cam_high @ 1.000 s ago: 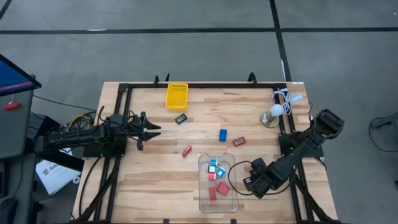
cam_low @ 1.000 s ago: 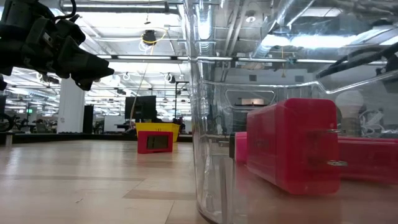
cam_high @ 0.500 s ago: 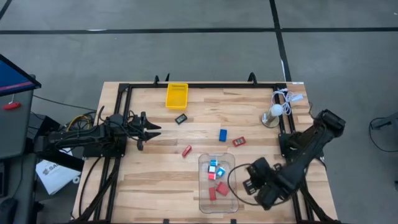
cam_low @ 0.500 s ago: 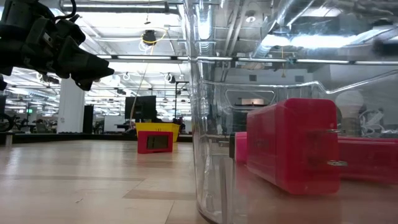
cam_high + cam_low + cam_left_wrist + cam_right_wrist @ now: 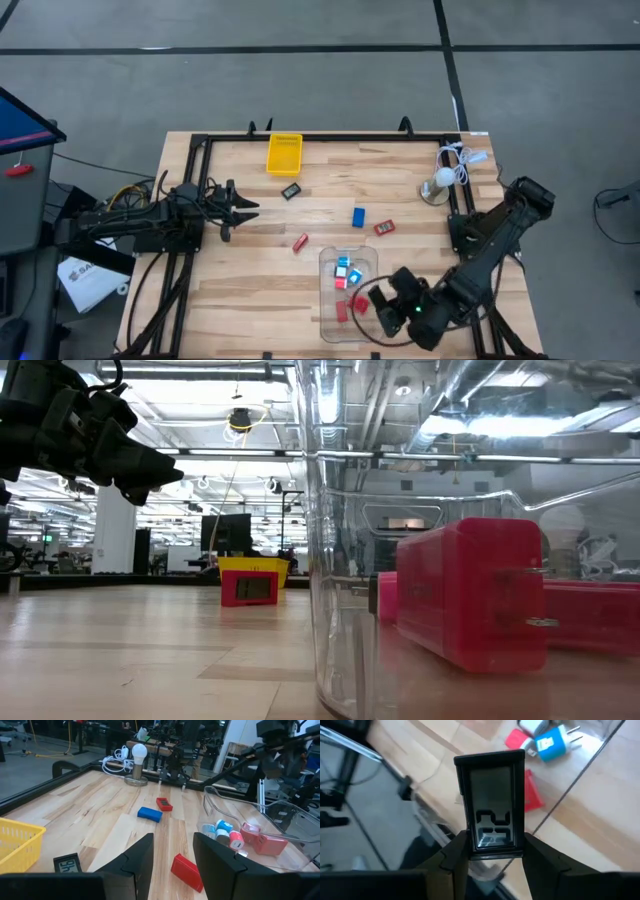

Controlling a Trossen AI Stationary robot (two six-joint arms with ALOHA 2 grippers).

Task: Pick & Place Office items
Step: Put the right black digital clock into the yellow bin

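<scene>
Clear glossy plastic bin (image 5: 326,262), wooden table (image 5: 250,300)

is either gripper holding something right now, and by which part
The right gripper pinches a small black digital clock by its bottom end, display facing the camera, over the clear bin. The left gripper holds nothing.

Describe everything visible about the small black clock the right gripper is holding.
The small black clock is a flat rectangle with a black frame around a grey display showing dark digits. It looks like plastic. The right gripper pinches its lower end between both fingers, holding it in the air above the clear bin, where red and white-and-blue pieces lie.
</scene>
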